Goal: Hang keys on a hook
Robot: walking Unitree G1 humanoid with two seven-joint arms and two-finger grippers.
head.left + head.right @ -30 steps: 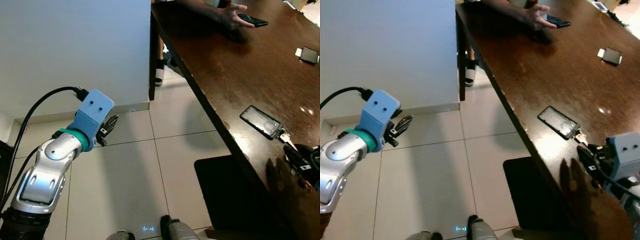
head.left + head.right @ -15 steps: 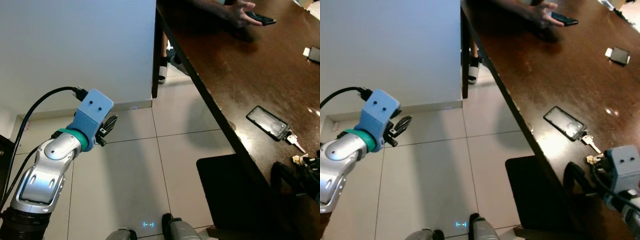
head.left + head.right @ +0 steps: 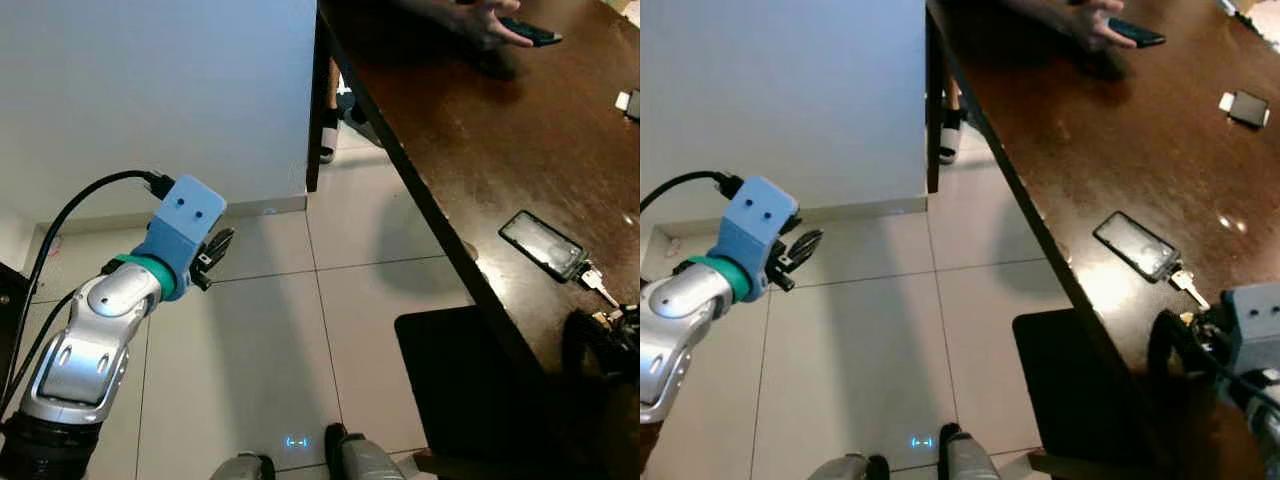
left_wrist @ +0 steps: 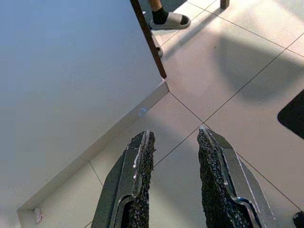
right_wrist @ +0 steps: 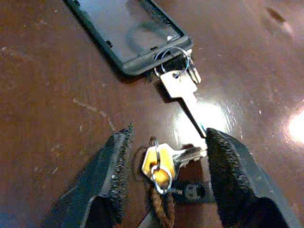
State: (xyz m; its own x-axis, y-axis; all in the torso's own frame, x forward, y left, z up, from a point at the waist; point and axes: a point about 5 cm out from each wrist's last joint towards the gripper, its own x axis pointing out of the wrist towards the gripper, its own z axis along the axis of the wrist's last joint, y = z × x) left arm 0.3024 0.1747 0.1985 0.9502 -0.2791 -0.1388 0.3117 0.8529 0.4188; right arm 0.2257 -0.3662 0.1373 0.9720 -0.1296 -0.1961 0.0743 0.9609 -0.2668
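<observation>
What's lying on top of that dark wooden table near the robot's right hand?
On the table lie a black phone, a silver key on a ring at its corner, and a gold key between the open right hand. The ring partly hides the phone's edge.

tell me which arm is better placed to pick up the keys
The right. Its open gripper straddles the keys on the table, while the left gripper hangs over the floor.
</observation>
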